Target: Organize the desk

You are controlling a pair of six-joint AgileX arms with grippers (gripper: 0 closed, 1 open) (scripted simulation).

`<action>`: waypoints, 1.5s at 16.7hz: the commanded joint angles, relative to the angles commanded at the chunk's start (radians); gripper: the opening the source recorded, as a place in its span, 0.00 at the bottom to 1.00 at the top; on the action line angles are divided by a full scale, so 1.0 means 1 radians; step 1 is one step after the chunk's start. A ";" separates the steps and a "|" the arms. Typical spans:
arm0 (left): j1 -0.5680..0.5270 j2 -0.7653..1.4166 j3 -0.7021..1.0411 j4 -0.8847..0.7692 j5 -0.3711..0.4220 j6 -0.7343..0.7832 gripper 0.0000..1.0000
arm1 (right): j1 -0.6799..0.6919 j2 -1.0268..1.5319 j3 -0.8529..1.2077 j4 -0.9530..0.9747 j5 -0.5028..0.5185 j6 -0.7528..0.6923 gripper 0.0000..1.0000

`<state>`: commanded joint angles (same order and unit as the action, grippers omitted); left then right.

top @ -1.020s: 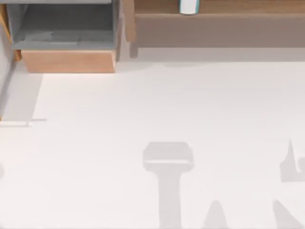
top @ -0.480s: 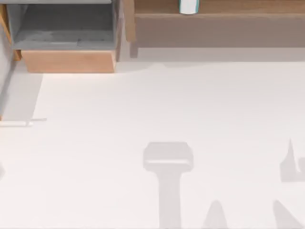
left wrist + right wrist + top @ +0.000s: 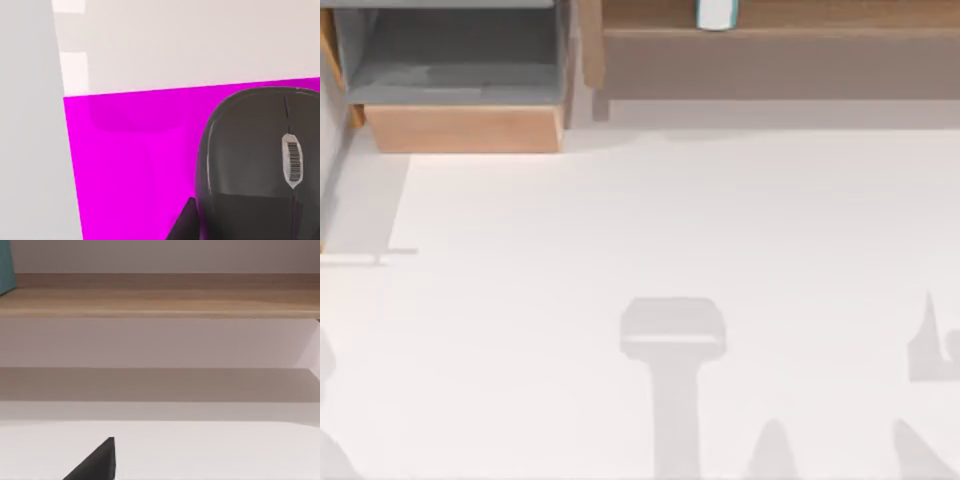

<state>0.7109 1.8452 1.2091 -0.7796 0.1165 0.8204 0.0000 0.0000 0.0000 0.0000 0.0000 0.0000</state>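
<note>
1. The desk [image 3: 650, 220] is a big white top, spread across the whole top view.
2. Its wood shelf [image 3: 770, 15] runs along the far edge on the right, with a small white and teal thing [image 3: 717, 13] on it.
3. Its drawer box [image 3: 460, 75] sits open at the far left, grey inside.
4. My left wrist view shows a black mouse [image 3: 260, 160] lying on a bright pink mat [image 3: 135, 165]. The mouse has a ridged scroll wheel in a light surround.
5. I cannot tell if my grippers are open or shut.
</note>
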 joint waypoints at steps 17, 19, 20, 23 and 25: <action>0.038 -0.010 0.020 -0.003 -0.032 -0.036 0.00 | 0.000 0.000 0.000 0.000 0.000 0.000 1.00; 0.049 0.011 0.008 -0.016 -0.041 -0.046 0.00 | 0.000 0.000 0.000 0.000 0.000 0.000 1.00; 0.053 0.025 -0.001 -0.020 -0.044 -0.049 0.00 | 0.000 0.000 0.000 0.000 0.000 0.000 1.00; 0.056 0.043 -0.016 -0.024 -0.046 -0.052 0.00 | 0.000 0.000 0.000 0.000 0.000 0.000 1.00; 0.056 0.043 -0.016 -0.024 -0.046 -0.052 0.00 | 0.000 0.000 0.000 0.000 0.000 0.000 1.00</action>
<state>0.7668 1.8877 1.1935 -0.8041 0.0700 0.7679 0.0000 0.0000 0.0000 0.0000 0.0000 0.0000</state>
